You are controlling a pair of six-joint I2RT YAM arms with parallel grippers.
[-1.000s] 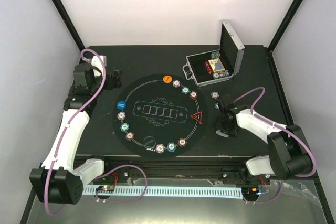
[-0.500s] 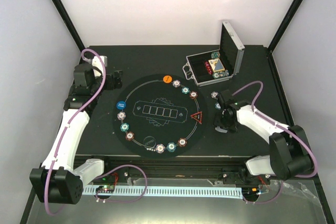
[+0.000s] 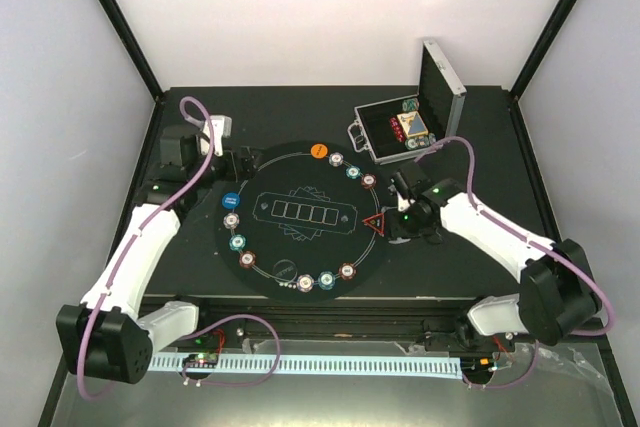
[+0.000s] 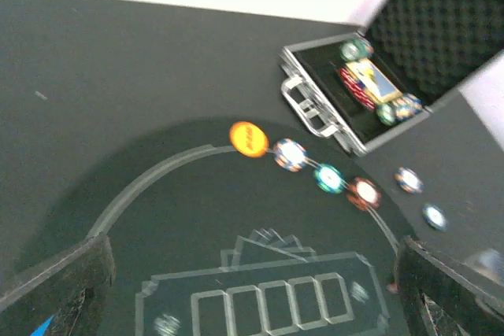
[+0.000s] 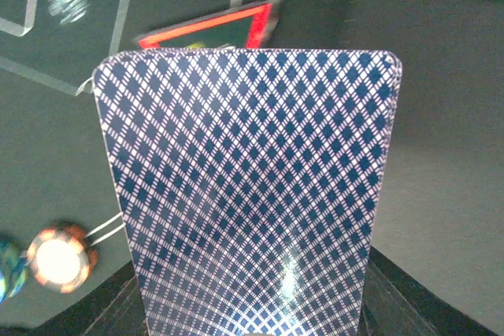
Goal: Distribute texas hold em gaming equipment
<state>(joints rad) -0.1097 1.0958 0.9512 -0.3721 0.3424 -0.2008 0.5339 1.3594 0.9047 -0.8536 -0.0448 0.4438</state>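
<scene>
My right gripper [image 3: 394,215] is shut on a playing card with a blue diamond back [image 5: 248,194], held just right of the red triangle marker [image 3: 377,224] at the mat's right edge. In the right wrist view the triangle [image 5: 209,27] lies just beyond the card's top edge. My left gripper [image 3: 243,162] is open and empty above the mat's upper-left rim; its fingers [image 4: 59,281] frame the view. An orange disc [image 3: 319,150] and a blue disc [image 3: 230,200] lie on the ring. Several chips lie around the ring, in threes at the upper right [image 3: 353,171], the left [image 3: 237,242] and the bottom [image 3: 326,280].
The round black mat [image 3: 300,177] fills the table's middle. The open silver case [image 3: 400,132] stands at the back right with chips and cards inside. Two loose chips [image 4: 408,180] lie on the table between the case and the mat.
My right gripper has moved left with the card, from the bare table to the mat's right edge by the triangle. My left gripper has swung right, over the mat's upper-left rim.
</scene>
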